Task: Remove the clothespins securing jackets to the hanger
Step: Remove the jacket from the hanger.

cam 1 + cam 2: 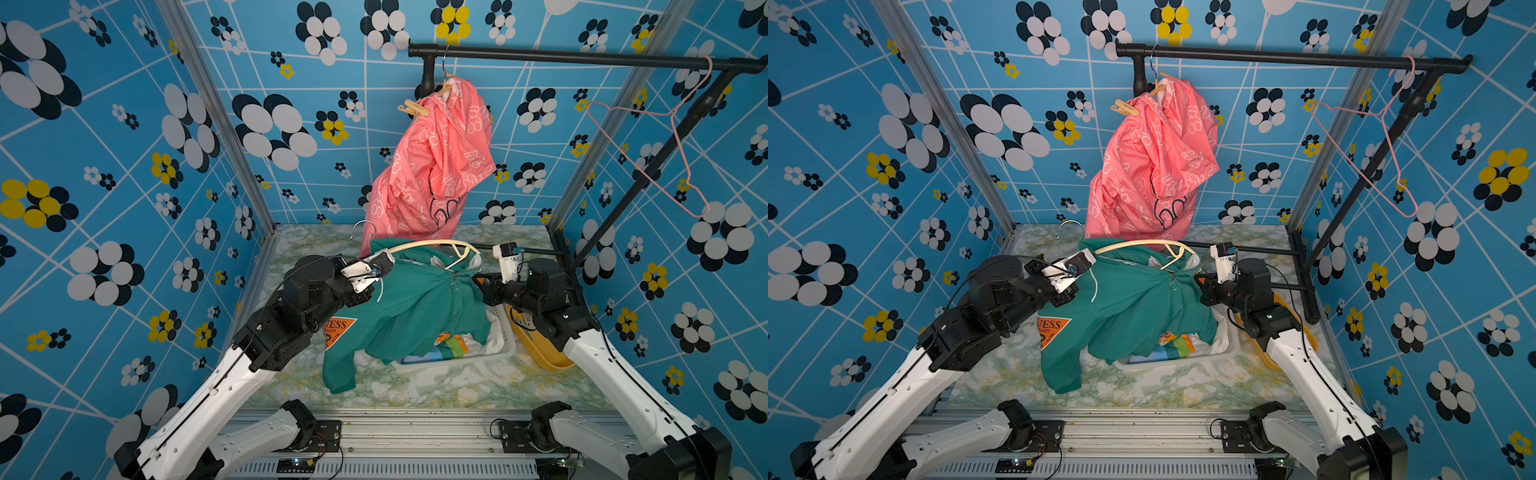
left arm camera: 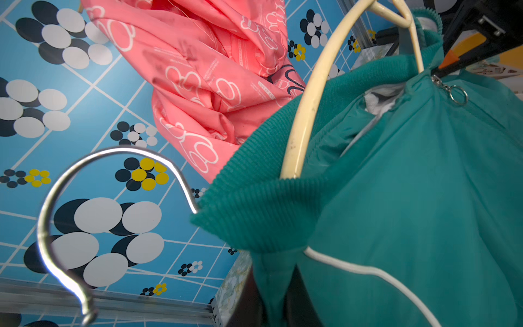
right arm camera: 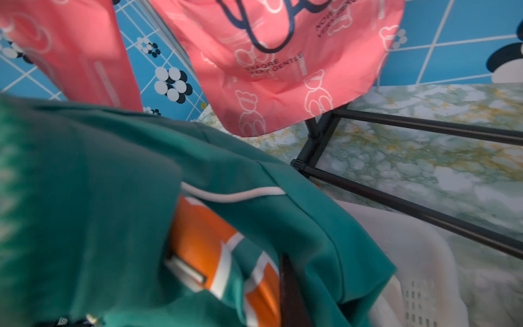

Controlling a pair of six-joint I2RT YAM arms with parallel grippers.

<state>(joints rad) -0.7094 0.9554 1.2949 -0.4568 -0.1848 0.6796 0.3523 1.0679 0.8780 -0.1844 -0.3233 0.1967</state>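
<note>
A teal jacket [image 1: 415, 307] [image 1: 1133, 299] on a cream hanger [image 1: 432, 245] [image 2: 308, 93] hangs between my arms above the table. My left gripper [image 1: 374, 286] [image 2: 271, 300] is shut on a fold of teal cloth below the ribbed collar. My right gripper [image 1: 478, 282] [image 1: 1200, 280] is shut at the jacket's other shoulder; I cannot tell if it pinches anything. A pink jacket [image 1: 436, 166] [image 1: 1150, 166] hangs from the rail, with tan clothespins [image 1: 412, 109] [image 1: 1124, 109] at its top. No clothespin shows on the teal jacket.
A white basket [image 1: 505, 349] under the teal jacket holds a white printed jacket [image 1: 451, 345]. A yellow basin [image 1: 540, 353] sits behind my right arm. An empty pink wire hanger [image 1: 648, 166] hangs on the black rail [image 1: 582, 56]. The rail's base bars [image 3: 424, 127] cross the table.
</note>
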